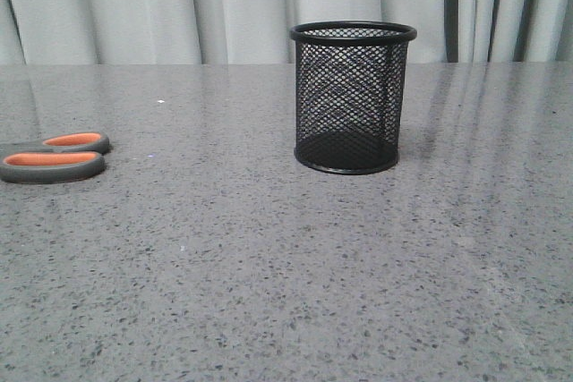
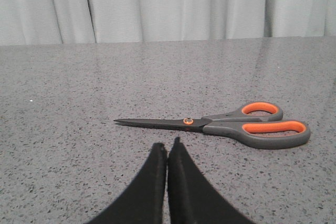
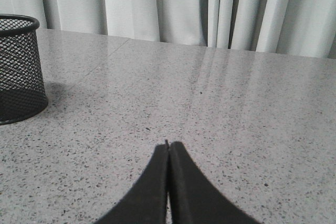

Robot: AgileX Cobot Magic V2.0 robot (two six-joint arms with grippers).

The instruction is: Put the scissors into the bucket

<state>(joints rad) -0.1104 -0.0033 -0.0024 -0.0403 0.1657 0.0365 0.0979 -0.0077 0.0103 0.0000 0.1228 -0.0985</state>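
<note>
We are seeing the scissors (image 2: 226, 125) lying flat on the grey speckled worktop (image 1: 286, 266), blades closed, out at the left edge of the front view and well apart from the bucket (image 1: 351, 97), which is standing upright and empty. Our left gripper (image 2: 167, 148) is hovering near the blades with jaws pressed together, holding nothing. Our right gripper (image 3: 168, 148) is likewise closed on nothing.

Soft, even light fell across the speckled table (image 1: 269, 266), pale streaks of glare running toward the curtain (image 1: 224, 6). The bucket (image 1: 351, 96) cast a faint shadow; all views stayed sharp.
</note>
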